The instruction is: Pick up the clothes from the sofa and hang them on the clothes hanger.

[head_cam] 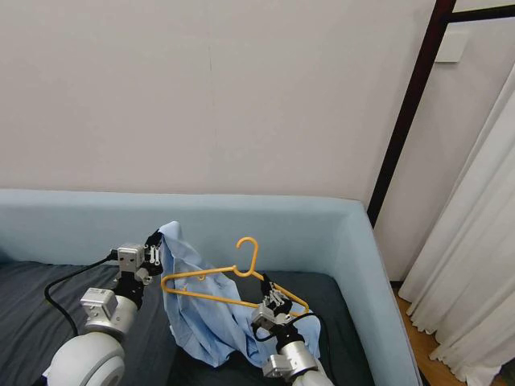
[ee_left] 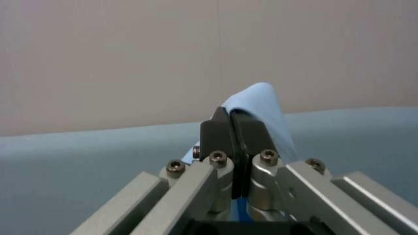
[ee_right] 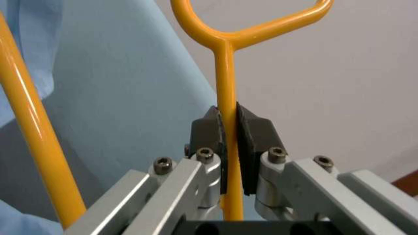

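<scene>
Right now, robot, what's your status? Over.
Left gripper shut on blue shirt, lifted over sofa. Right gripper shut on orange hanger, its far end against the shirt. Dark post off right, beyond the sofa.

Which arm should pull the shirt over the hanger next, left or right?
Probably left: the left gripper pinches the blue shirt near one end of the hanger, while the right gripper is clamped on that hanger.

plain beige wall [head_cam: 241,96] behind – white curtain [head_cam: 475,281] at rt, wood floor [head_cam: 417,334] below it
</scene>
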Tool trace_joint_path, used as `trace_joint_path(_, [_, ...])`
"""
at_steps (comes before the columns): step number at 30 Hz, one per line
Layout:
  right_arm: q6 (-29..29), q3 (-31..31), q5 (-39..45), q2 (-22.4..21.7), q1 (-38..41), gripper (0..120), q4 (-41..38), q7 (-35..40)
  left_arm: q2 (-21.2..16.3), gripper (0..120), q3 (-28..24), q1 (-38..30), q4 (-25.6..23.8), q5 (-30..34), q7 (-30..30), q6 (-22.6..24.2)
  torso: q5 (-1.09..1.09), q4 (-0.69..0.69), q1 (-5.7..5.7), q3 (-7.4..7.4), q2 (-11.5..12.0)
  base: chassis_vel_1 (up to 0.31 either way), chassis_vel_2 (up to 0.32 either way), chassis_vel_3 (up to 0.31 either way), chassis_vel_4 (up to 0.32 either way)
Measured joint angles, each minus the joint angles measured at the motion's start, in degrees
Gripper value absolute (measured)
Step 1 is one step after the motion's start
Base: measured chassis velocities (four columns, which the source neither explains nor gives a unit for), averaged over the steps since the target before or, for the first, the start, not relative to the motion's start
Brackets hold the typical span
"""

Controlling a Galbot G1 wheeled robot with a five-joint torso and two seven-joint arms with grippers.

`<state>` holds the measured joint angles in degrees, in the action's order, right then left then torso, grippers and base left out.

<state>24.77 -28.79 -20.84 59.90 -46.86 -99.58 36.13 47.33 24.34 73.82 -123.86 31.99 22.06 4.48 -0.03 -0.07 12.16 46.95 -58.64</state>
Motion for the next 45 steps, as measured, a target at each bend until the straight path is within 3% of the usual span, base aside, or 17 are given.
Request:
trace_joint_path(13, [3.8, -0.7, 6.2, 2.1, 1.9, 5, -0.9, 0.2, 1.2, 0, -1.4, 1.2, -1.4, -0.6, 0.0, 0.0, 0.0, 0.0, 0.0, 0.0, 0.0, 0.0, 0.0, 0.0, 0.0])
trace_joint_path(26, [10.7, -3.8, 25.0, 4.2, 9.4, 5, -2.6, 5.0, 4.2, 0, -5.0, 5.0, -5.5, -3.9, -0.9, -1.8, 0.0, 0.01, 0.0, 0.0, 0.0, 0.0, 0.0, 0.0, 0.0])
trace_joint_path(32, [10.7, -2.2, 23.8, 3.5, 11.9, 5, -2.2, 4.3, 4.7, 0, -5.5, 5.9, -6.8, -4.7, -1.5, -2.2, 0.0, 0.01, 0.0, 0.0, 0.0, 0.0, 0.0, 0.0, 0.0])
trace_joint_path(34, [8.8, -0.6, 17.8, 2.4, 12.6, 5, -1.0, 2.4, 4.4, 0, -4.5, 5.7, -7.6, -4.7, -1.7, -2.3, 0.0, 0.01, 0.0, 0.0, 0.0, 0.0, 0.0, 0.0, 0.0])
trace_joint_path(37, [6.0, 1.3, 12.2, 0.7, 13.1, 5, 0.3, 0.5, 3.2, 0, -2.8, 4.5, -8.8, -4.0, -1.6, -2.3, 0.0, -0.02, 0.0, 0.0, 0.0, 0.0, 0.0, 0.0, 0.0])
trace_joint_path(45, [4.7, 1.4, 8.6, 0.1, 16.7, 5, 0.3, -0.8, -0.8, 0, -1.9, 2.1, -11.2, -0.5, -2.1, -1.9, 0.0, 0.0, 0.0, 0.0, 0.0, 0.0, 0.0, 0.0, 0.0])
